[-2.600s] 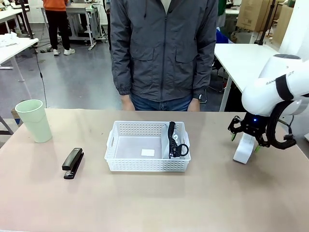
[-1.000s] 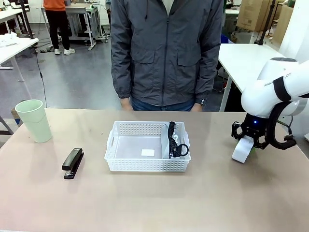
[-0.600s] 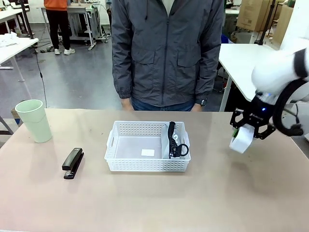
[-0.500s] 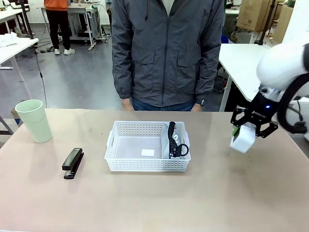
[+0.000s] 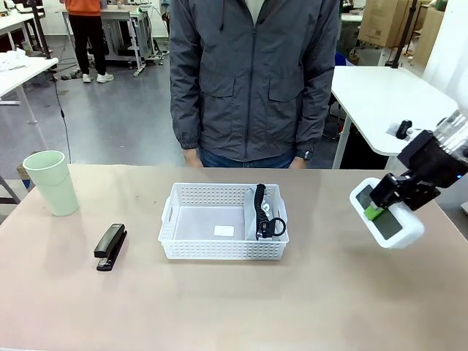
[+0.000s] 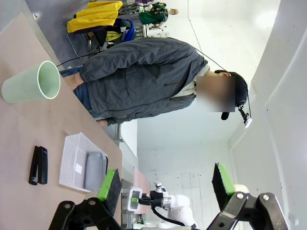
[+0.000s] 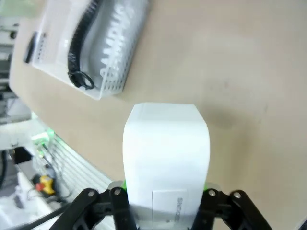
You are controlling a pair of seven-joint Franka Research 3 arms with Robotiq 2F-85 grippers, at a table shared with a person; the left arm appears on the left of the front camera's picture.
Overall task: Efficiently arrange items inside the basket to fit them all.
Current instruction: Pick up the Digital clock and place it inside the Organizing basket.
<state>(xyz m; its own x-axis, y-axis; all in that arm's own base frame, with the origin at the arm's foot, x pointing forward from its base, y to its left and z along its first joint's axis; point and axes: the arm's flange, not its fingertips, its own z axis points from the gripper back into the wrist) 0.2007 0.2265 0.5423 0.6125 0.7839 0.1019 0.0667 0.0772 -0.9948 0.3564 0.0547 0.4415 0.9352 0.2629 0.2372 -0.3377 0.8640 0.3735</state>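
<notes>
The white lattice basket sits mid-table, and the grey "CAMPUS" pouch with its black strap stands on edge against its right wall. At the far right my right gripper is shut on the white flat box, holding it in the air above the table; the box rises between the fingers. The black stapler lies left of the basket. The pale green cup stands at the far left. My left gripper hangs open, high up, with nothing between its green pads.
A person in a grey jacket stands at the table's far edge, behind the basket. A small white label lies on the basket floor. Bare tabletop stretches between the basket and my right gripper.
My right gripper has lifted the white box off the table, raised it and tilted it so its flat face shows. The basket, pouch, stapler and cup have stayed put.
</notes>
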